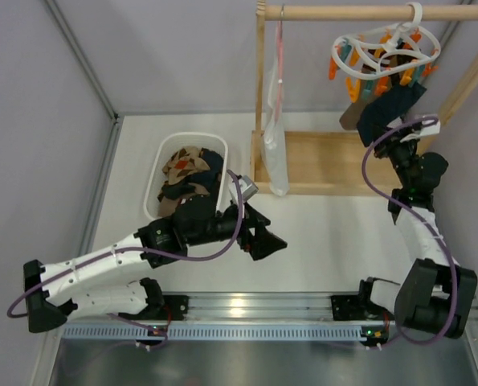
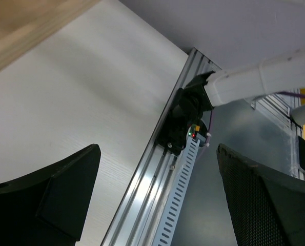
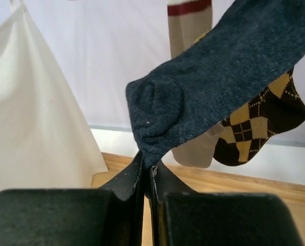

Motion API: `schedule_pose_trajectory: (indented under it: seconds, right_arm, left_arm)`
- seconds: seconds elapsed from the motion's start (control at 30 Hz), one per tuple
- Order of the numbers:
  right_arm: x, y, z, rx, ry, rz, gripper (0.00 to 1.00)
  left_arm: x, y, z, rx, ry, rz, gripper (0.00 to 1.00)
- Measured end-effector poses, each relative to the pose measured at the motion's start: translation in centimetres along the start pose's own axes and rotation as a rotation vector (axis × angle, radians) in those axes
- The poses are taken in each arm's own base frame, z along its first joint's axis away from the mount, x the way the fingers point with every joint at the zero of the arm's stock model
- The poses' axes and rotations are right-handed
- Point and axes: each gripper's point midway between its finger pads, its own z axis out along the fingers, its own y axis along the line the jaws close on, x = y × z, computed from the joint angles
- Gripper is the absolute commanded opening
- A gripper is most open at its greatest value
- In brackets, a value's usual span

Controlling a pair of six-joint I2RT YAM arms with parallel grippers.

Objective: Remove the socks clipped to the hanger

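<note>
Pinching the toe end of the navy sock (image 3: 219, 72), the right gripper (image 3: 147, 171) is holding its jaws almost fully closed on a fold of the dark fabric, with only a thin slit showing between the fingers (image 3: 126, 179). The sock is stretching up and to the right from that grip, and its top is running out of the wrist view. Behind it an argyle sock (image 3: 260, 128) is hanging toe down, and a taupe sock (image 3: 189, 31) with a red stripe is dangling beside it. From above, the navy sock (image 1: 391, 108) is hanging under the hanger (image 1: 365, 36), whose hook is sitting over the rod (image 1: 343, 12); which clip is gripping it cannot be told. The right gripper (image 1: 383, 137) is reaching up to the sock's lower end, above the wooden base (image 1: 319, 161). A white bag (image 1: 275, 157) is hanging near the rod's left end, beside a pink hanger (image 1: 279, 56). The left gripper (image 1: 267, 239) is hovering high over the table (image 1: 327, 241), well apart from the rack, with its jaws spread wide and nothing between them; its fingers (image 2: 55, 200) are framing the rail (image 2: 157, 174) at the table's near edge. Just behind its arm a bin (image 1: 153, 189) is holding a heap of patterned and dark fabric.
</note>
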Motion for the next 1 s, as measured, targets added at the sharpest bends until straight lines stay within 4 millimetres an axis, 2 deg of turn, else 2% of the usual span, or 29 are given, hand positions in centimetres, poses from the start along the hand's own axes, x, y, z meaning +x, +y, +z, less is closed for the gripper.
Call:
schedule_pose_trajectory:
  seconds: [0.13,0.27,0.37,0.53,0.73,1.0]
  right_arm:
    - [-1.2,2.5,-1.2,0.023,-0.021,-0.031,0.00]
    - [-0.7,4.3,-2.3,0.040,-0.004,-0.025,0.00]
    - [0.1,5.6,-2.8,0.047,0.028,-0.001,0.00]
    - [1.2,7.6,-2.7,0.056,0.103,0.035,0.00]
    - [-0.5,8.3,-1.7,0.079,0.136,0.058,0.00]
    - [-2.3,9.8,-1.1,0.123,0.232,0.138,0.00]
  left_arm:
    - [-4.1,0.0,0.1,-0.074,-0.089,0.015,0.98]
    - [-7.8,0.7,0.6,-0.165,-0.170,0.042,0.98]
    - [-9.6,1.5,1.2,-0.230,-0.208,0.069,0.98]
    - [-10.0,3.8,3.7,-0.336,-0.191,0.101,0.98]
    - [-9.1,5.7,7.5,-0.367,-0.131,0.154,0.98]
    - [-9.2,5.5,9.7,-0.231,-0.210,0.338,0.98]
